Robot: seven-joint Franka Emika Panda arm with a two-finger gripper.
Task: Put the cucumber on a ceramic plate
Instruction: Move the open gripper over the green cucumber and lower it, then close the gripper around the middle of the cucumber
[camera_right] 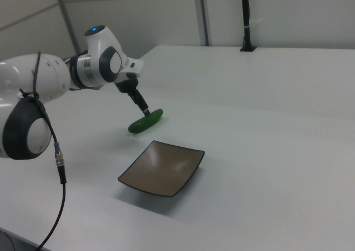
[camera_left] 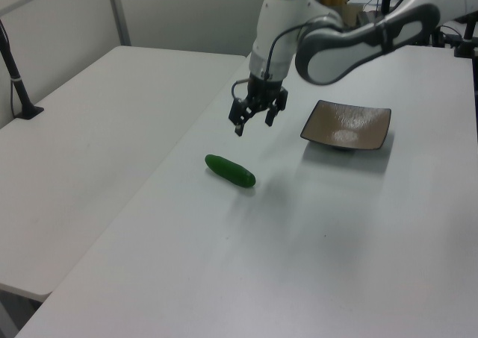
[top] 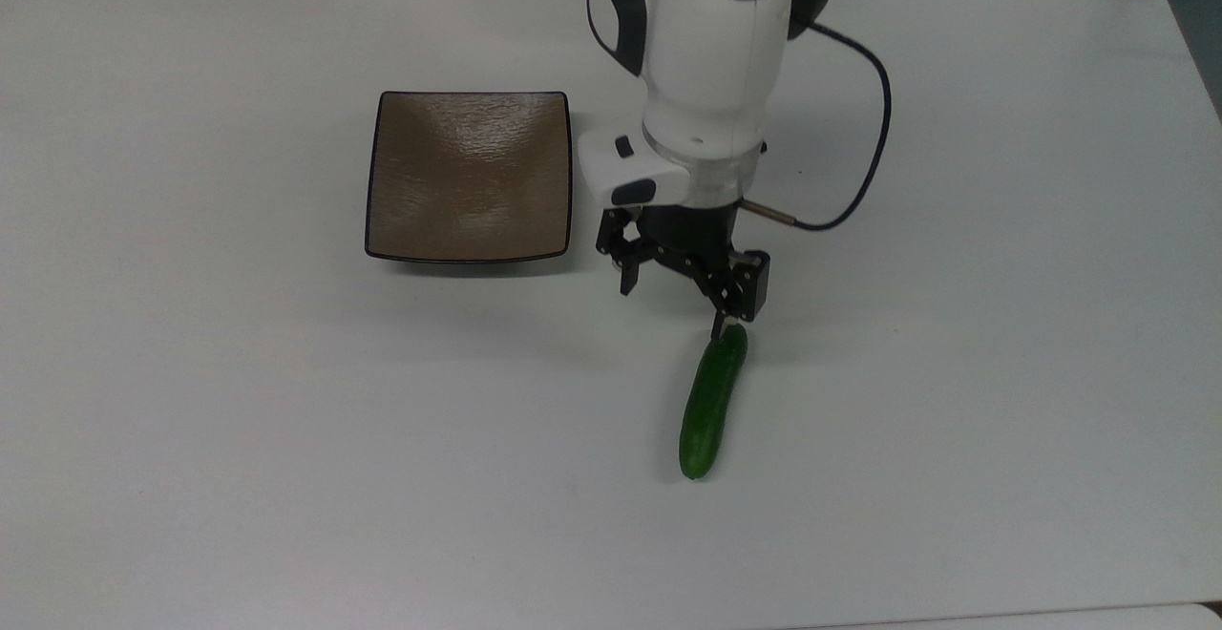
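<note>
Dark green, slightly curved cucumber [top: 711, 403] lies on white tabletop [top: 955, 372], well apart from square glossy brown ceramic plate [top: 470, 175]. Black two-finger gripper [top: 671, 310] hovers above cucumber's far end, fingers spread wide, empty.

My arm [top: 711, 48] reaches out across the top view from its upper edge, white wrist angled downward. My gripper [top: 673, 310] [camera_left: 250, 123] hangs below it, pointing down and held in the air. Its two black fingers [top: 625, 277] are spread wide apart, with nothing between them.
</note>
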